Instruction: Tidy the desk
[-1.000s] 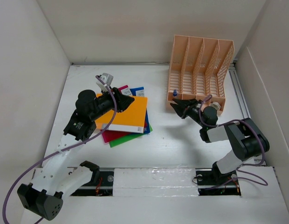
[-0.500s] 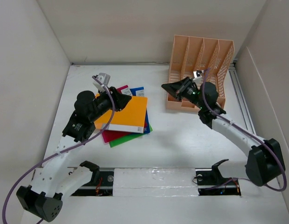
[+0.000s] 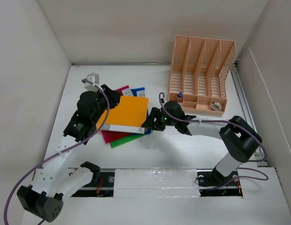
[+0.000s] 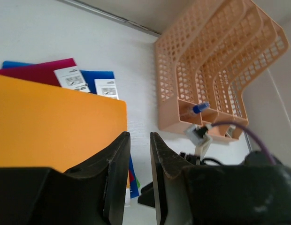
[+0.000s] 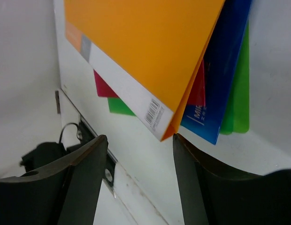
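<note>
On the white desk [image 3: 183, 145] lies a fanned stack of folders: an orange one [image 3: 129, 112] on top, with red [image 3: 110, 136], green [image 3: 123, 140] and blue ones under it. My left gripper [image 3: 111, 95] hovers at the orange folder's far left corner. Its jaws stand a narrow gap apart with nothing between them [image 4: 140, 137]. My right gripper [image 3: 149, 123] is open and empty, low at the stack's near right corner. In the right wrist view [image 5: 141, 138] the orange folder's corner [image 5: 145, 42] points between its fingers.
A peach slotted file rack [image 3: 199, 70] stands at the back right, with a blue-capped pen [image 3: 180, 93] and a small grey object [image 3: 218, 107] in its front compartments. The taped metal rail [image 3: 155, 180] runs along the near edge. White walls surround the desk.
My right arm has swung from the file rack left and down to the folder stack's corner. My left gripper has drawn back toward the far left, off the orange folder.
</note>
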You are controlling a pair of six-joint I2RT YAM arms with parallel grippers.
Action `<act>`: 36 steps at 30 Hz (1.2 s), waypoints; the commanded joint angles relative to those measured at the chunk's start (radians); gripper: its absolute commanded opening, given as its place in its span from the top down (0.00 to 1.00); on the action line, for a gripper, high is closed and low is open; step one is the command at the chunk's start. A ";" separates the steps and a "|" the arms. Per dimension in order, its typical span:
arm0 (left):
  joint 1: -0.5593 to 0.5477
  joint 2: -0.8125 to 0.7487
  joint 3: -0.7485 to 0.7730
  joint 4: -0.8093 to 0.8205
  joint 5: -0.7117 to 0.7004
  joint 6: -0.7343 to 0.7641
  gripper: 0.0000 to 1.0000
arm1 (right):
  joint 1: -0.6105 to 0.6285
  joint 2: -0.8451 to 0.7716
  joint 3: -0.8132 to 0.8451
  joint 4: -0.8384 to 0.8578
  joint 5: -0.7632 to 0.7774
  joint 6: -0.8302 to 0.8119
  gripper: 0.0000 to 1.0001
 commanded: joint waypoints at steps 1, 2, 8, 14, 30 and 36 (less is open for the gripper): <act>-0.002 0.002 -0.004 -0.027 -0.174 -0.141 0.80 | 0.030 0.002 -0.022 0.104 -0.011 -0.018 0.36; -0.002 -0.001 -0.018 -0.027 -0.185 -0.160 0.80 | 0.030 0.007 -0.033 0.136 0.001 -0.010 0.36; -0.002 -0.009 -0.085 0.005 -0.189 -0.289 0.76 | -0.005 0.080 -0.064 0.194 -0.018 0.014 0.36; -0.002 0.010 -0.199 0.010 -0.179 -0.392 0.75 | -0.034 0.149 -0.067 0.278 -0.109 0.048 0.40; 0.038 -0.021 -0.385 -0.067 -0.191 -0.491 0.46 | -0.057 0.295 -0.082 0.441 -0.258 0.128 0.55; 0.038 -0.039 -0.418 -0.095 -0.225 -0.514 0.46 | -0.057 0.326 -0.079 0.492 -0.293 0.154 0.65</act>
